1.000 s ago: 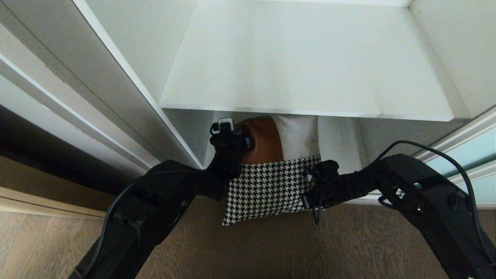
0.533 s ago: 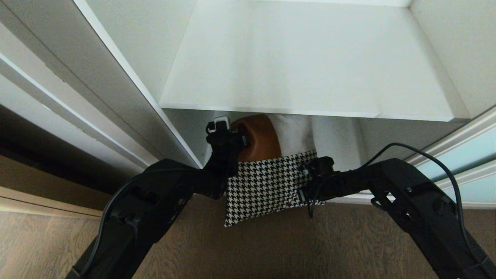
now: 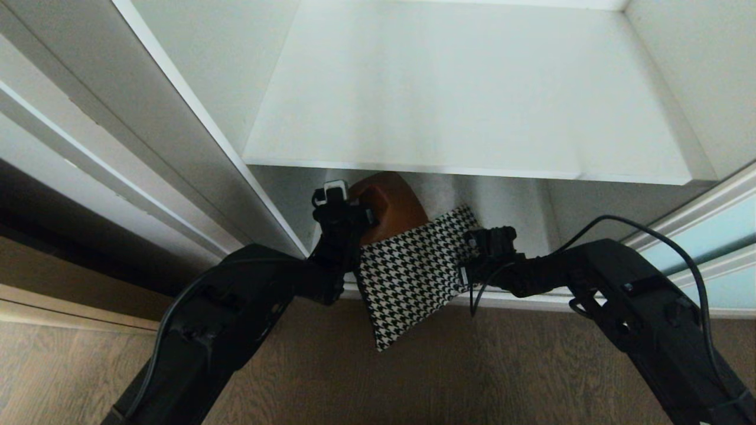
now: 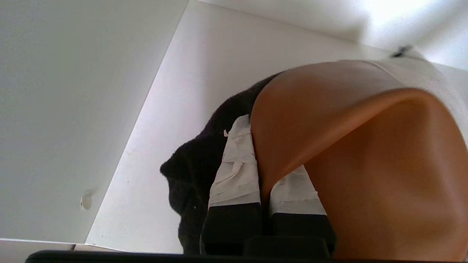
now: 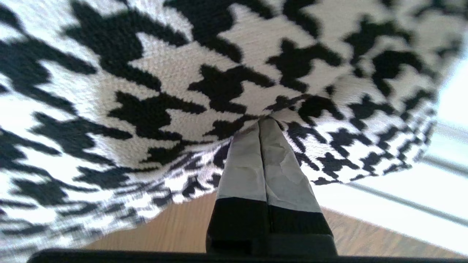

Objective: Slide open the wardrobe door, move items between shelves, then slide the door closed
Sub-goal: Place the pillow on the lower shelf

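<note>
Gripping the cushion [image 3: 413, 265] at opposite edges, the left pincer [image 3: 354, 215] is pinching the brown leather patch and the right pincer [image 3: 466, 268] the houndstooth. The cushion is hanging tilted below the upper shelf [image 3: 466, 94]. The door is standing open; placing and closing are still waiting.

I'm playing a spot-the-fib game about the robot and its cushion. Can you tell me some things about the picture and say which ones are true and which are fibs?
1. Both grippers hold the cushion. True: the left gripper pinches the brown patch, the right gripper the houndstooth patch.
2. The cushion lies flat on the upper shelf. False: it hangs tilted below that shelf, one corner pointing down over the wooden floor.
3. The right gripper's fingers are wide open. False: they are shut on the fabric.
4. The cushion's underside is black. True, as the left wrist view shows.
5. The upper shelf holds a stack of books. False: nothing shows on it.
</note>
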Motion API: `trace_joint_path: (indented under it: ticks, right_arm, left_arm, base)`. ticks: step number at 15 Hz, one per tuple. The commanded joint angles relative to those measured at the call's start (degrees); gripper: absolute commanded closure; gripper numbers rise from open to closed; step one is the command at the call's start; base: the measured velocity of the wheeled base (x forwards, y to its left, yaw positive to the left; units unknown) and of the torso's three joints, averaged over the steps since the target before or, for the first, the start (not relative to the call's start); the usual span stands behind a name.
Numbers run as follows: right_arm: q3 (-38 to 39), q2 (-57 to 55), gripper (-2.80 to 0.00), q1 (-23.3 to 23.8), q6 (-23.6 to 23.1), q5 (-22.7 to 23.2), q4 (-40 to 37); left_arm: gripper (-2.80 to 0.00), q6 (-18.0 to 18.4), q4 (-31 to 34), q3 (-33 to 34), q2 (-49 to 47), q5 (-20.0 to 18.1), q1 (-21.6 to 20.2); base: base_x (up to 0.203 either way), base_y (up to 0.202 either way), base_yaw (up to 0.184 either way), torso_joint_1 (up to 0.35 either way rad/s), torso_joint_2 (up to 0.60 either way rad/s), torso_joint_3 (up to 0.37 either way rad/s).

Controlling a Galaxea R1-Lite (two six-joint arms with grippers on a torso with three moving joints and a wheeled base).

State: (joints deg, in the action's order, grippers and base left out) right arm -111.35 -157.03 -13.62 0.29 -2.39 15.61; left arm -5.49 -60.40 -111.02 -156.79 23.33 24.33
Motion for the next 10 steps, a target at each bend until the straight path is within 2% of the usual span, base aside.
trace_joint_path:
  ticks: [1, 4, 6, 10]
  right_arm:
    - [-0.1, 3.0, 0.00, 1.0, -0.1, -0.1, 0.5]
    - [0.7, 5.6, 0.00, 2.4, 0.8, 0.1, 0.0]
    - [5.3, 7.6, 0.00, 2.6, 0.7, 0.6, -1.0]
    - [17.4, 12.2, 0.00, 1.7, 0.4, 7.1, -5.4]
  left_arm:
    - [0.00, 0.3, -1.0, 0.0, -1.4, 0.1, 0.0]
    - [0.00, 0.3, -0.9, 0.0, -1.7, 0.9, -0.3]
    - [0.00, 0.5, -0.6, 0.0, -2.1, 0.8, -0.3]
    - [0.00, 0.5, -0.4, 0.0, -2.0, 0.2, -0.3]
  base:
    - [0.000, 0.000, 0.000, 0.000, 0.00, 0.000]
    - [0.000, 0.000, 0.000, 0.000, 0.00, 0.000]
    - [0.000, 0.000, 0.000, 0.000, 0.00, 0.000]
    - [0.000, 0.000, 0.000, 0.000, 0.00, 0.000]
